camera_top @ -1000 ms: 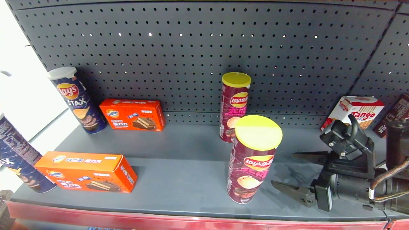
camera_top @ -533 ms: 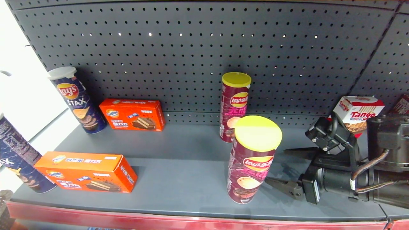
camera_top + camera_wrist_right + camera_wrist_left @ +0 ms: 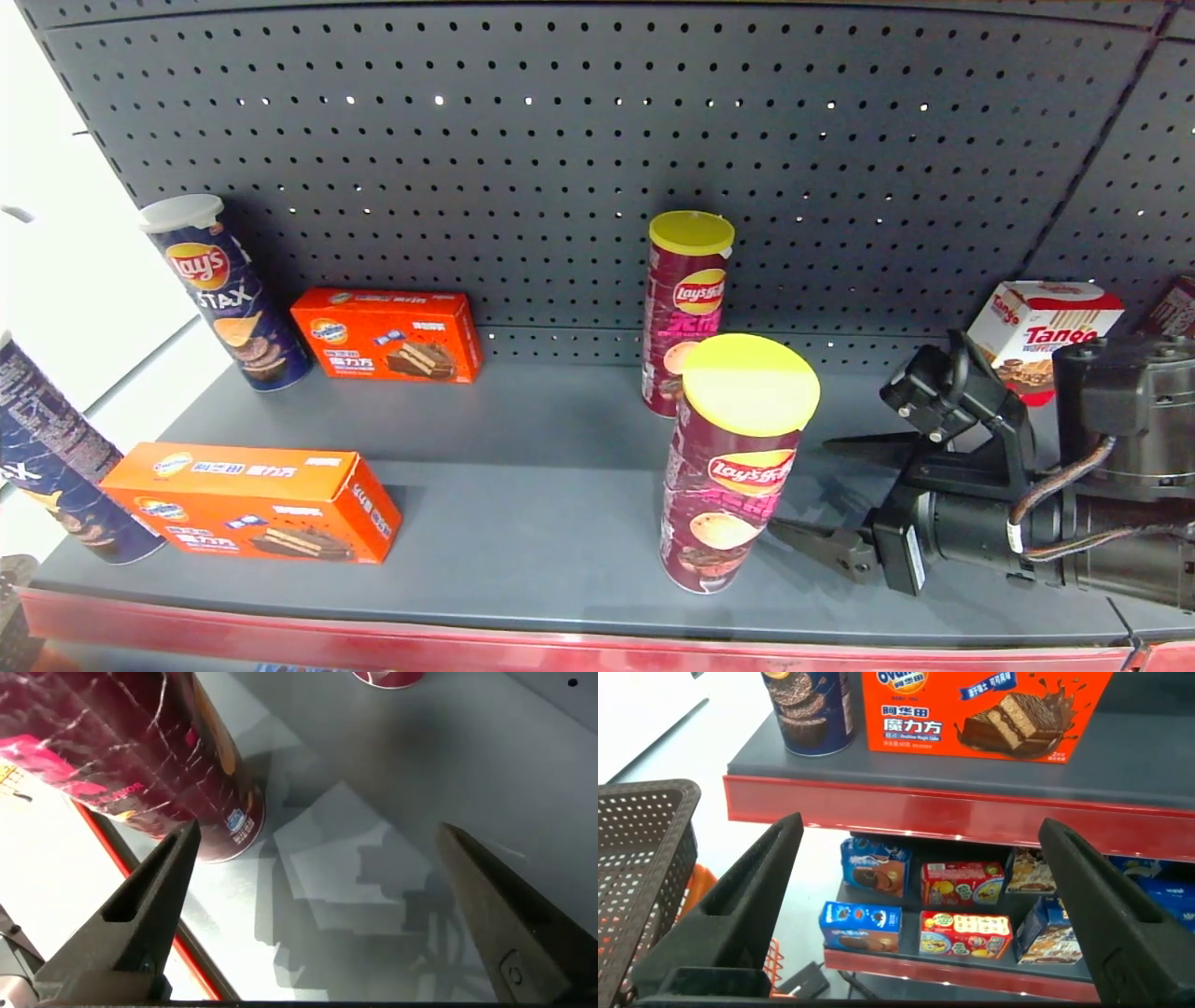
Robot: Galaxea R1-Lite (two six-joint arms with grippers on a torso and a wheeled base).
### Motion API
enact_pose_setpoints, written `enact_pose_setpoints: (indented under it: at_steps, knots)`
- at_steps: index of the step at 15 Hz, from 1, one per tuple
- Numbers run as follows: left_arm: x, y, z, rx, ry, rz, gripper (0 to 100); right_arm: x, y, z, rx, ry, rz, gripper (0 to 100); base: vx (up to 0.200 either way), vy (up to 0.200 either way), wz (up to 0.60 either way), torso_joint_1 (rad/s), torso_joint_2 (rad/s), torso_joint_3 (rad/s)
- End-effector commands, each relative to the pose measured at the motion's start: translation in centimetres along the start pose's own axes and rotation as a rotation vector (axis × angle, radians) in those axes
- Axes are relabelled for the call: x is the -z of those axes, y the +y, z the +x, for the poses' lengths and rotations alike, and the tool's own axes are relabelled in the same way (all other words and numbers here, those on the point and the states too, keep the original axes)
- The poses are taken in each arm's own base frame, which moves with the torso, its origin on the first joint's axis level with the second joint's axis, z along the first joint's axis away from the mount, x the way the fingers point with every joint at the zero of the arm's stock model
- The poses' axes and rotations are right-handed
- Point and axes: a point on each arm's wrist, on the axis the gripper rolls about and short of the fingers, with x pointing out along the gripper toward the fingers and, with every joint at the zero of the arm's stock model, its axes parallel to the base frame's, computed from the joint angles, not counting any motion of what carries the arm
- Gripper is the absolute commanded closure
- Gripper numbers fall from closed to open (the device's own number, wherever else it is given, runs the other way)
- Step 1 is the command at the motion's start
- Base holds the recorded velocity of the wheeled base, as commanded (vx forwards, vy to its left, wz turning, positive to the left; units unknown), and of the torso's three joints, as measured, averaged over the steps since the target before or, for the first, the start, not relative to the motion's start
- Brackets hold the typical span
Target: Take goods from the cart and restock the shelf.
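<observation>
Maroon chip can (image 3: 731, 490), yellow lid (image 3: 751, 385), upright | right end effector (image 3: 800, 487) spread, just beside it

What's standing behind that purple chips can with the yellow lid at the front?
A second purple can stands behind the front can, by the pegboard. The front can covers its lower right part.

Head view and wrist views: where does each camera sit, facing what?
Head view: from the head, down onto the dark grey metal shelf; open right end effector beside the front yellow-lidded maroon tube.
Left wrist view: from lower, toward the orange cardboard box; open left end effector.
Right wrist view: between its end effector's fingers, that tube's base, shared with the head view.
</observation>
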Motion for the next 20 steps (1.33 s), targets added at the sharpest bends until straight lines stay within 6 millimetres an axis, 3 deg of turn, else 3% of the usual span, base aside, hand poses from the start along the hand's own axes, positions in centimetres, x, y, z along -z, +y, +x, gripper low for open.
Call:
enact_pose_setpoints:
  at_steps: [1, 20]
  knots:
    - [-0.01, 0.0, 0.01, 0.0, 0.002, 0.0, 0, -0.12, -0.05, -0.11, 0.003, -0.006, 0.0, 0, 0.0, 0.0, 0.0, 0.0, 0.0, 0.0]
    - [-0.01, 0.0, 0.01, -0.003, 0.002, -0.004, 0, -0.31, 0.59, 0.35, -0.025, -0.011, -0.017, 0, 0.0, 0.0, 0.0, 0.0, 0.0, 0.0]
